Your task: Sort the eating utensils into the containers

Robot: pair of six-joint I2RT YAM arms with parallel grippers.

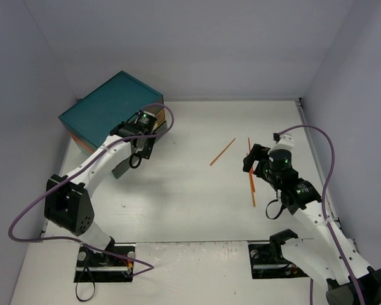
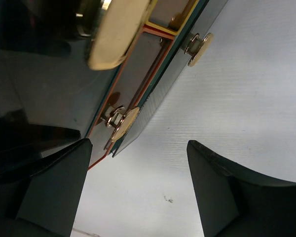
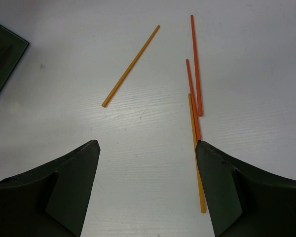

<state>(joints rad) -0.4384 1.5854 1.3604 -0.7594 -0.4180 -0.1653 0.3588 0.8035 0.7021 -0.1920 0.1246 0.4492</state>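
The teal chest of containers stands at the back left. Its drawer fronts show orange-brown edges and pale knobs. My left gripper hovers open and empty just in front of them, with one knob close above its left fingertip. Several orange chopsticks lie on the table. One lies apart at an angle. Three more lie nearly parallel, and the nearest one runs along my right gripper's right finger. My right gripper hangs open above the table, holding nothing. No forks or spoons are in view.
Grey walls close the table in at the back and on both sides. A purple cable loops from each arm. The chest's corner shows at the far left of the right wrist view.
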